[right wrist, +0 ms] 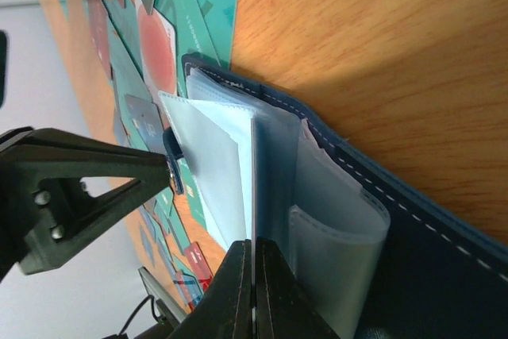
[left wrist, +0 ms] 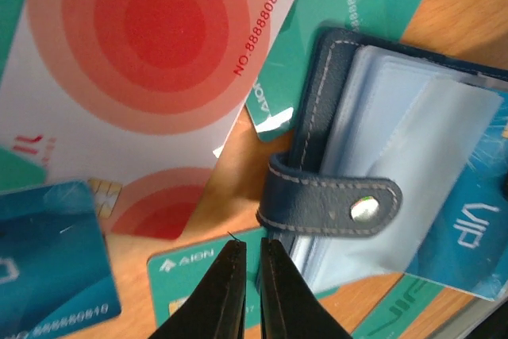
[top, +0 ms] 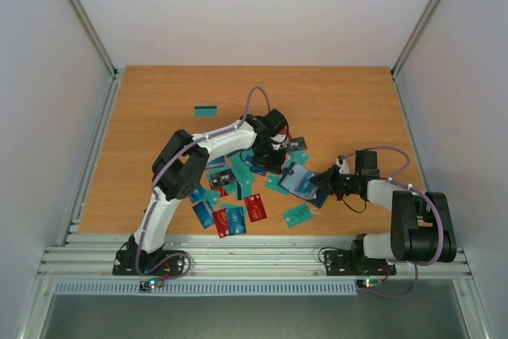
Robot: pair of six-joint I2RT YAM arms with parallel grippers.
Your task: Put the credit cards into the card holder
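Back of the worktop (top: 159, 117), left of centre: one lone teal card (top: 206, 110), well apart from the heap; can wait
Left arm (top: 186, 172): stretched forward and inward from its base; elbow raised; wrist tipped down over the middle of the heap
Left tool (left wrist: 250, 244): narrow; jaws almost together with only a sliver of gap, nothing between them; tips just above the AION card (left wrist: 198, 271), just beside the clasp tab (left wrist: 333, 206)
Credit cards (top: 255, 208): teal, blue and red, scattered and overlapping mid-worktop
Step in hand, by the look of it: picking up one card; best to open a touch, catch an overhanging edge, lift a single card and not two stacked; then bring it short edge first to a pocket mouth
Card holder (top: 298, 182): lying open at the heap's right edge, clear sleeves fanned up
Right tool (right wrist: 252, 248): clamped on a clear sleeve (right wrist: 214, 172) of the holder, pages parted; worth a firm pinch so the pocket gapes
Right arm (top: 413, 212): low, reaching leftward from its base, wrist turned side-on
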